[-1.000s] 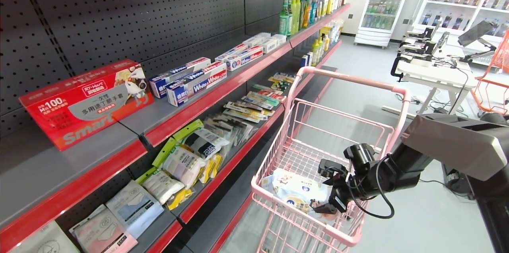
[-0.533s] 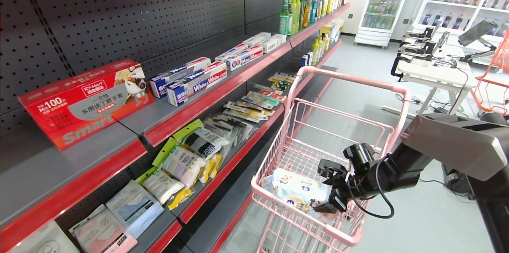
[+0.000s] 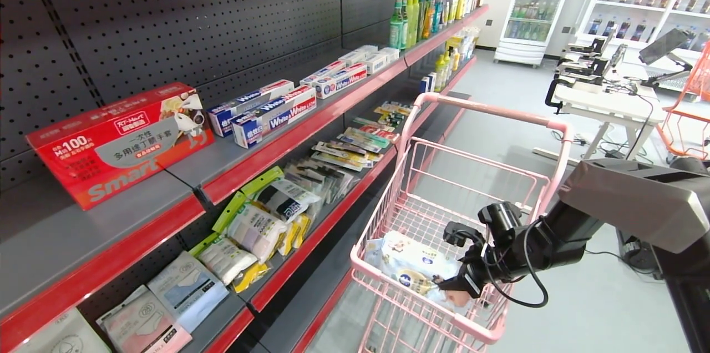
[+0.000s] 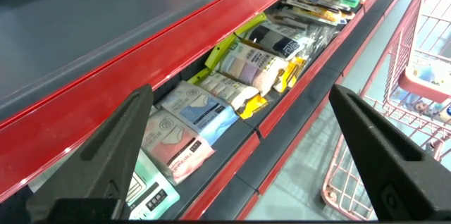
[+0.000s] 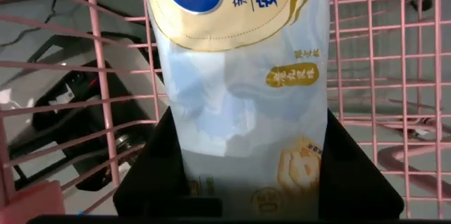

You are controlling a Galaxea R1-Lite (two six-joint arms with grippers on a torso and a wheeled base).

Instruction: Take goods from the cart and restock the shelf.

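The right gripper is sitting down inside the pink cart, jaws clamping onto the pale blue wet-wipes pack (it's in the basket, at the end away from the handle). The left gripper is hanging with jaws wide apart in front of the shelf, by the lower tier's packets.

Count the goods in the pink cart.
1: a wipes pack at the near end of the cart, gripped by the right end effector. Anything under the pack or the arm would be hidden.
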